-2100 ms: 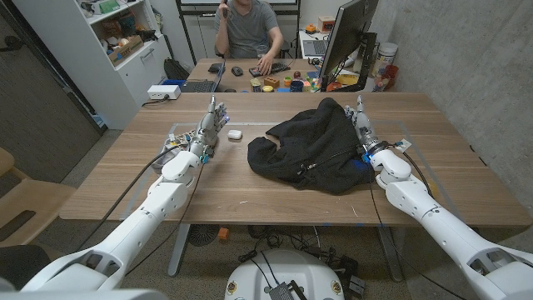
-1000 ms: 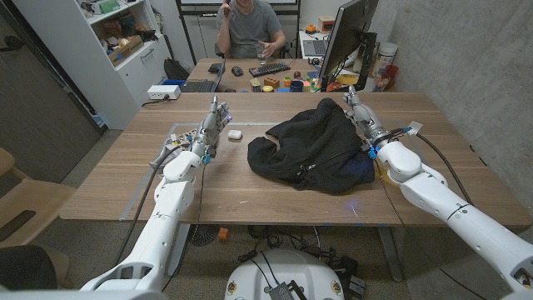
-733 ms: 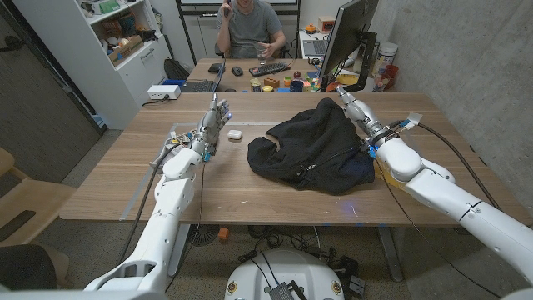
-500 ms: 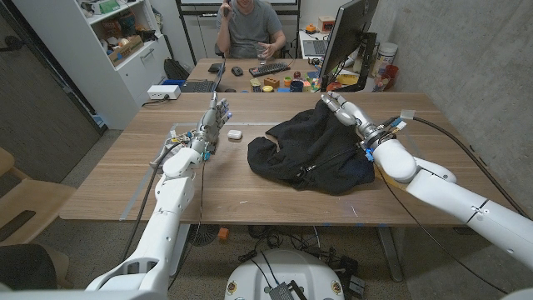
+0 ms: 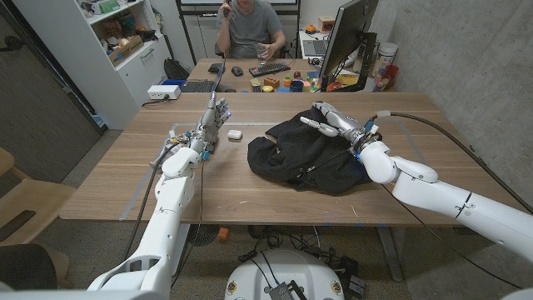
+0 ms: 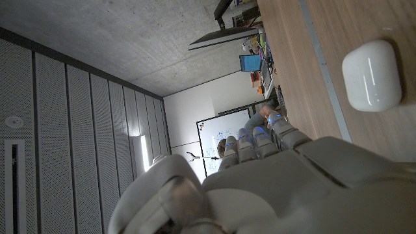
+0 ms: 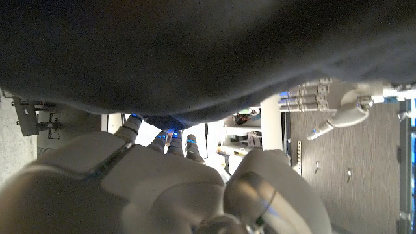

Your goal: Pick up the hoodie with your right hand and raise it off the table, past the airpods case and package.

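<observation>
Right hand (image 5: 330, 122) spread wide over the far upper part of the hoodie (image 5: 308, 150), fingers apart, nothing gripped yet; contact with the cloth cannot be told. Hoodie lies heaped on the table (image 5: 250, 187), right of centre. Judged soft, limp, light; it will drape and stretch when raised, so gather a thick fold near the top of the heap. Airpods case (image 5: 234, 133) sits left of it, just beside the left hand (image 5: 210, 127), which points level, away from me, holding nothing.
</observation>
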Tool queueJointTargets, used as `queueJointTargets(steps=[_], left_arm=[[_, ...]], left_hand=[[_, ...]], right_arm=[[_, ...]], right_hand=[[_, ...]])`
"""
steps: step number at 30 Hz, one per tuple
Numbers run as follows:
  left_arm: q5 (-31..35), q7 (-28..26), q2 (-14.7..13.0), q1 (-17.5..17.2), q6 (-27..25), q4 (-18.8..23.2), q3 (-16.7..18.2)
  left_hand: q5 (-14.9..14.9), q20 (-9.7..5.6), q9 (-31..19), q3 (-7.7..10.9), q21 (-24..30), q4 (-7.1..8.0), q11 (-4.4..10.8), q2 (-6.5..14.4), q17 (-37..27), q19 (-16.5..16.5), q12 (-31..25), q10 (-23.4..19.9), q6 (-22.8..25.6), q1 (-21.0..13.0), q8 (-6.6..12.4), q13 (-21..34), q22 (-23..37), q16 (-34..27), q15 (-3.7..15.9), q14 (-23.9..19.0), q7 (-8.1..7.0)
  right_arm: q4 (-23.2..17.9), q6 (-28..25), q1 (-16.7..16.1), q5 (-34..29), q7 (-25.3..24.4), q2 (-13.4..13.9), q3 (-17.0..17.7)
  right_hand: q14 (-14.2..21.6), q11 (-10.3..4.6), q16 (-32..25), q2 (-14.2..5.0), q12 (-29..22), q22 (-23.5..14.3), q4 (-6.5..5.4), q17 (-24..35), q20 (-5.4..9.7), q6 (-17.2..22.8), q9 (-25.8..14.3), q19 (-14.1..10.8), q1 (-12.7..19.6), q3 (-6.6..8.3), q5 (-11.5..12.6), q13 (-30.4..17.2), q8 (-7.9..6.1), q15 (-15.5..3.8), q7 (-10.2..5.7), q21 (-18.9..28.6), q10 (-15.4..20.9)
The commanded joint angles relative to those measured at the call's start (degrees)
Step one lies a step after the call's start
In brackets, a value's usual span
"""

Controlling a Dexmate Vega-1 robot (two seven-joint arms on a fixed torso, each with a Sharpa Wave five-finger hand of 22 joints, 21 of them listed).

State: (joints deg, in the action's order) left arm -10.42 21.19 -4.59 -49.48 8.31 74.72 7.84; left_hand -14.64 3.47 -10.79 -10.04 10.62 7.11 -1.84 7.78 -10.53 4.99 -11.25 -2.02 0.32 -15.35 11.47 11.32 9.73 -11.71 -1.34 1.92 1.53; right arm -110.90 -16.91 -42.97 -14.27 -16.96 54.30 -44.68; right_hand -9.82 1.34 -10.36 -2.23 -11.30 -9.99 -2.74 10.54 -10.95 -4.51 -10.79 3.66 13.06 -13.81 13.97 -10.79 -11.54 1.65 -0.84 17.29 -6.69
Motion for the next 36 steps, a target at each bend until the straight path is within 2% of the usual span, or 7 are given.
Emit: queueJointTargets(steps=[1, 9, 18, 21, 25, 33, 36], left_arm=[[0.61, 0.32, 0.18, -0.37, -0.07, 0.5, 0.72], [0.73, 0.5, 0.15, -0.1, -0.2, 0.27, 0.88], [0.24, 0.55, 0.6, -0.31, 0.38, 0.57, 1.32], [0.17, 0.3, 0.76, -0.88, 0.36, 1.12, 1.53], [0.14, 0.11, 0.86, -1.63, 0.26, 1.93, 1.71], [0.1, 0.04, 1.12, -2.23, 0.33, 2.92, 1.69], [-0.19, 0.13, 1.41, -2.34, 0.11, 3.15, 1.65]], left_hand=[[-0.2, 0.11, -0.09, -0.27, 0.21, 0.11, -0.17, 0.07, -0.25, 0.31, -0.18, -0.76, 0.4, -0.51, 0.27, 0.25, 0.21, -0.31, -0.08, 0.45, 0.29], [-0.2, 0.12, -0.09, -0.25, 0.2, 0.13, -0.05, 0.08, -0.26, 0.3, -0.22, -0.9, 0.65, -0.48, 0.34, 0.26, 0.21, -0.33, -0.04, 0.4, 0.2], [-0.22, 0.14, -0.08, -0.22, 0.2, 0.11, 0.07, 0.06, -0.25, 0.3, -0.31, -1.18, 1.06, -0.51, 0.44, 0.25, 0.21, -0.36, 0.03, 0.3, 0.18], [-0.22, 0.15, -0.08, -0.21, 0.2, 0.09, 0.14, 0.05, -0.25, 0.31, -0.35, -1.35, 1.25, -0.53, 0.48, 0.26, 0.21, -0.37, 0.08, 0.26, 0.21], [-0.23, 0.14, -0.08, -0.2, 0.21, 0.08, 0.18, 0.04, -0.25, 0.33, -0.41, -1.52, 1.44, -0.54, 0.53, 0.26, 0.21, -0.38, 0.15, 0.21, 0.07], [-0.26, 0.18, -0.08, -0.17, 0.24, 0.09, 0.32, 0.04, -0.25, 0.42, -0.53, -1.99, 2.05, -0.54, 0.69, 0.27, 0.21, -0.49, 0.21, -0.08, -0.21], [-0.28, 0.16, -0.08, -0.16, 0.26, 0.1, 0.43, 0.05, -0.25, 0.48, -0.6, -2.24, 2.18, -0.53, 0.7, 0.27, 0.21, -0.49, 0.24, -0.1, -0.2]], right_arm=[[5.98, -7.0, 6.37, -7.47, 2.87, -2.78, -8.81], [6.4, -11.9, 9.18, -15.13, 4.81, -3.54, -13.49], [5.05, -14.02, 12.67, -20.04, 11.56, -2.69, -17.43], [4.88, -13.74, 13.22, -19.98, 12.82, -2.45, -17.86], [4.75, -14.06, 13.28, -19.99, 13.36, -2.33, -18.23], [3.63, -14.82, 11.5, -20.5, 8.98, -1.35, -17.63], [3.79, -14.87, 10.2, -20.24, 4.89, -1.37, -16.63]], right_hand=[[-2.62, -0.06, 0.03, -0.02, 0.1, -0.24, 0.32, 0.19, -0.5, -0.54, -0.31, 0.17, 0.75, -0.13, 0.33, -0.28, 0.3, 0.36, -0.51, -0.32, -0.79], [2.28, -2.08, -1.67, 1.99, -1.67, -0.44, 3.13, 0.27, -1.17, 1.53, -0.71, -5.43, 5.73, -0.71, 2.24, -0.72, -1.15, 1.48, -3.59, -0.24, 2.07], [11.81, -3.83, -2.3, -2.54, -2.54, -0.82, 9.8, 0.7, -0.61, 3.57, -1.52, -31.42, 21.52, 3.85, 2.69, -1.69, -1.85, -0.5, -5.92, 6.39, 1.12], [15.72, -4.53, -2.67, -3.1, -3.0, -0.78, 11.41, 0.97, 5.02, 3.78, -1.82, -40.94, 27.27, 5.55, 2.03, -2.14, -1.77, -1.91, -6.3, 8.9, 0.09], [20.37, -5.16, -4.17, -4.31, -3.56, -1.0, 11.62, 1.85, 10.61, 3.57, -2.17, -47.54, 31.8, 7.37, 1.59, -2.54, -1.7, -4.86, -6.72, 10.96, -0.41], [33.46, -4.91, -12.48, -7.38, -10.12, -1.91, 11.61, 7.17, 15.27, 6.94, -3.35, -51.49, 38.1, 11.45, 0.54, -4.97, -3.12, -10.77, -7.34, 13.06, 9.49], [39.28, -5.43, -20.41, -7.17, -16.64, -3.03, 11.64, 13.82, 17.94, 18.0, -4.54, -52.31, 45.01, 15.16, -1.07, -8.85, -7.06, -13.33, -6.16, 15.37, 17.13]])
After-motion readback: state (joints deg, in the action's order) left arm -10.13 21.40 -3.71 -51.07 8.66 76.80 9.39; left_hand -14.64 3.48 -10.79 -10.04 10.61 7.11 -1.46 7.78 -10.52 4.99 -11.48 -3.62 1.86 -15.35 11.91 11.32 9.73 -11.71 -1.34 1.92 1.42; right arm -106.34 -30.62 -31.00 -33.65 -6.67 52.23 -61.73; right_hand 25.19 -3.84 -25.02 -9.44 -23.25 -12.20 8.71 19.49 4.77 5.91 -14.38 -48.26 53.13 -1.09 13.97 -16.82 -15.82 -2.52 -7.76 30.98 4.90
